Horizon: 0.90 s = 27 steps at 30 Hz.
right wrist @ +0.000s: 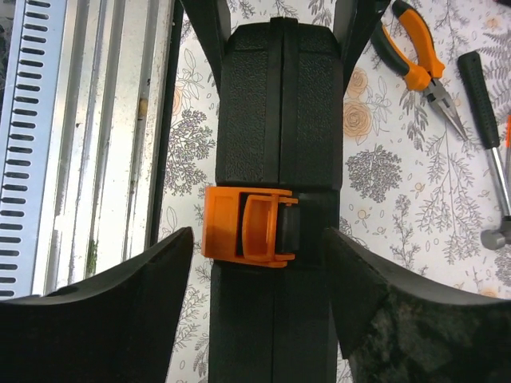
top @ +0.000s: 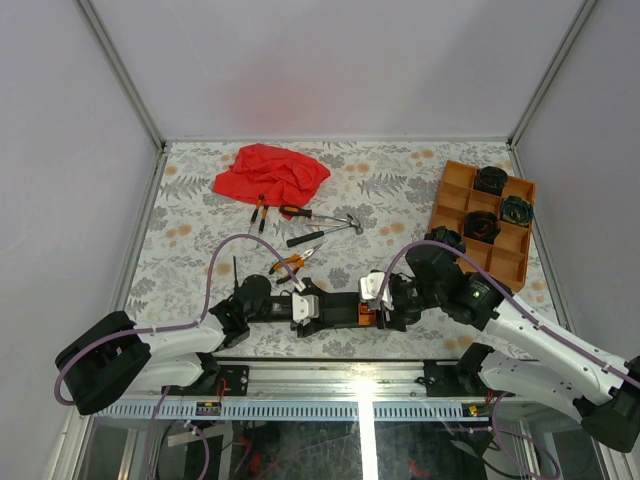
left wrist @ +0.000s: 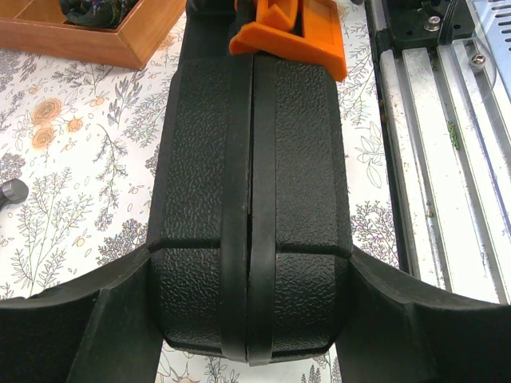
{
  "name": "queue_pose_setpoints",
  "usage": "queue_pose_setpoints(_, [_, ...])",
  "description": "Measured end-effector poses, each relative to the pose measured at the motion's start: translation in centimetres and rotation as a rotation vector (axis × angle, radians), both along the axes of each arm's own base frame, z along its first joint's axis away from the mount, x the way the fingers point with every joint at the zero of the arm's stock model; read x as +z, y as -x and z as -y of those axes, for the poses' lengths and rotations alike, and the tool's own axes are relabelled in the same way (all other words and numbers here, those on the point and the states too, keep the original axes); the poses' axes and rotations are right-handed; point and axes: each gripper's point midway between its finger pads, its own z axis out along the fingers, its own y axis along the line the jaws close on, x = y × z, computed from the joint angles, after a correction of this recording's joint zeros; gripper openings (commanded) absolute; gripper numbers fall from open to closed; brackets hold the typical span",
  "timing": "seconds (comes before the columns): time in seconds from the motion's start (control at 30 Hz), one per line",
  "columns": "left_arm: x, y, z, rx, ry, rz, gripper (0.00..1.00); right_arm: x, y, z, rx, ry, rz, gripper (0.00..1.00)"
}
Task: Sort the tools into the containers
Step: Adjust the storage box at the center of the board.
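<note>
1. The black textured plastic tool case (top: 335, 310) is held up above the near edge of the floral-patterned desk (top: 200, 220), between the two arms. Its long axis runs left to right along that edge.
2. It is held off the desk with the seam of its closed halves facing up. Its orange latch (right wrist: 247, 227) sits toward the right end.
3. The left claw (left wrist: 251, 263) is clamped on the case's left end, one finger pressed against each broad side.
4. The right claw (right wrist: 257, 239) straddles the case at the latch with its fingers apart. A strip of desk shows between one finger and the case.
5. The orange tray with square compartments (top: 447, 195) sits at the far right and holds four dark coiled bundles (top: 490, 180).
6. The orange-handled pliers (top: 290, 262) and the black-handled steel hammer (top: 325, 228) lie loose mid-desk, with the hammer's head toward the right.
7. From above, the claws cover both ends of the case. Each wrist view cuts it off, and its inside is unseen. I cannot tell whether the latch is fastened.
</note>
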Motion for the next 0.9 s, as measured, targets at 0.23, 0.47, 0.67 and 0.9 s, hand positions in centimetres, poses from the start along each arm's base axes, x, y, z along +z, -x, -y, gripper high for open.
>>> queue_pose_setpoints(0.23, [0.1,-0.2,0.2,0.002,-0.006,-0.005,0.36,0.8,0.2,0.3,0.019,-0.021,0.043,0.62])
queue_pose_setpoints(0.47, [0.1,-0.4,0.3,0.005,-0.01,-0.011,0.36,0.7,0.6,0.5,0.055,-0.016,0.055,0.83])
queue_pose_setpoints(0.67, [0.0,-0.6,0.3,0.009,-0.012,-0.014,0.36,1.8,0.2,0.8,0.042,-0.073,0.153,0.87])
queue_pose_setpoints(0.9, [0.0,-0.7,0.3,0.021,-0.008,-0.055,0.32,2.7,-1.1,1.3,0.018,-0.098,0.288,0.88])
